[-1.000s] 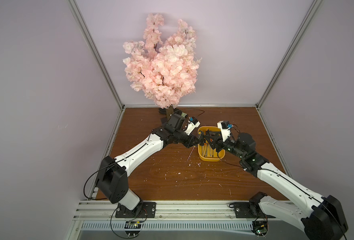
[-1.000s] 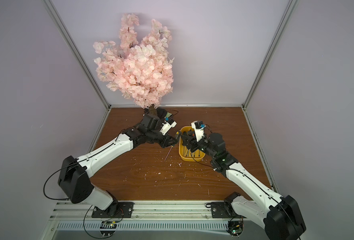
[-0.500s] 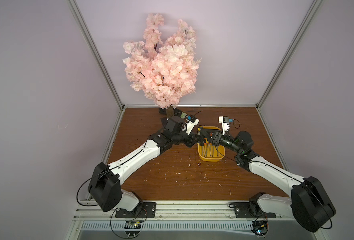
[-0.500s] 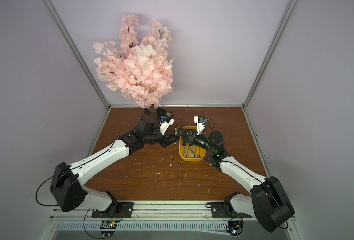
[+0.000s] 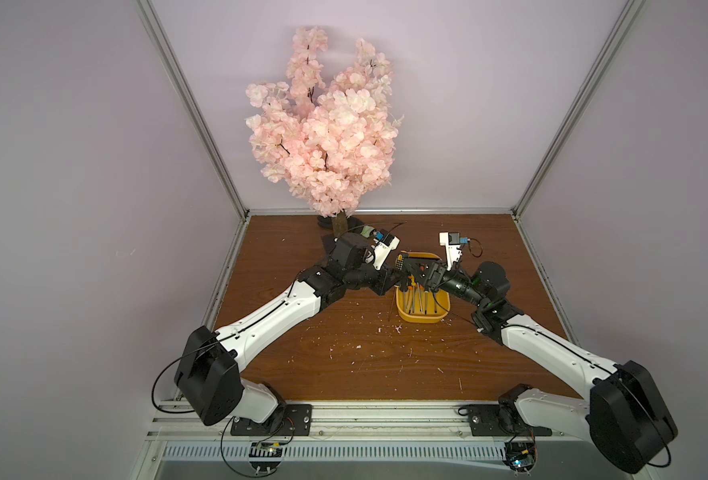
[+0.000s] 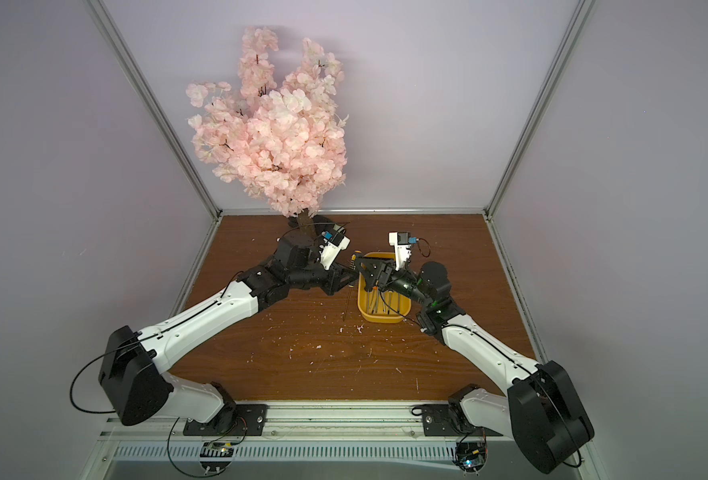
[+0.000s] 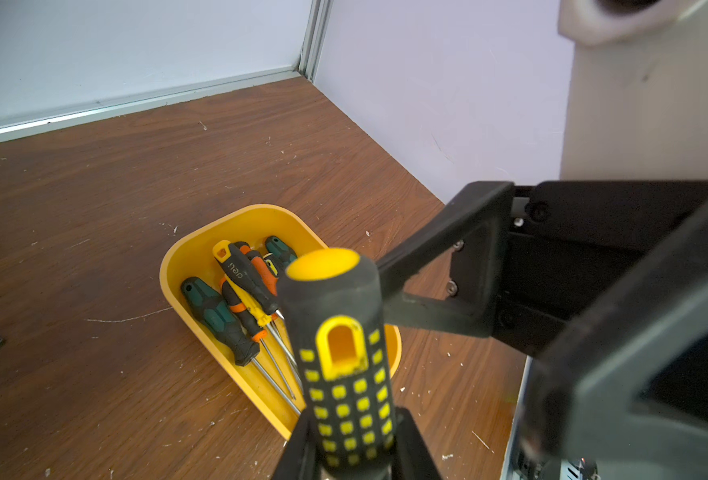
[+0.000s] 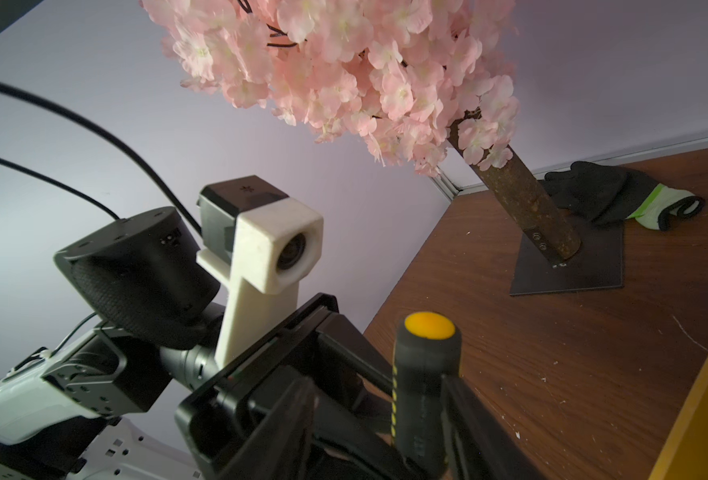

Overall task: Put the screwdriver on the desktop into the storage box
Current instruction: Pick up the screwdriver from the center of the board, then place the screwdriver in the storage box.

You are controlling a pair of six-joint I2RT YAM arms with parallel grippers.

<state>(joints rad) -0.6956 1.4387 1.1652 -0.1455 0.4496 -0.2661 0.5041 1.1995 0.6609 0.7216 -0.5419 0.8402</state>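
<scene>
Obs: left gripper (image 7: 356, 444) is clamped on the lower handle of the black-and-yellow screwdriver (image 7: 344, 365). The tool is near upright, with its yellow cap above the jaws and its shaft (image 5: 391, 307) hanging below them. In a top view the shaft runs down outside the storage box (image 7: 194, 249), just beside its long wall. Cannot tell whether the tip touches the desktop (image 5: 344, 353).

Obs: right gripper (image 8: 377, 415) has its jaws apart, one on each side of the upper handle. One finger is close against the handle, the other clear of it. I see no grip there.

The storage box lies beyond and below the left gripper, with the stored screwdrivers (image 7: 235, 291) lying lengthwise in it.

Judgement: this looks like a pass from left to right beside the box.

To do it well:
- Centre the handle between the right jaws before closing, so that neither finger shoves it.
- Grip above the left fingers; the two grippers are crowded and could knock together.
- Release the left gripper only once the right gripper's hold is firm.
- Lift until the shaft tip clears the rim, since the long shaft could snag there.
- Lay the tool along the box's long axis and let go low.
</scene>
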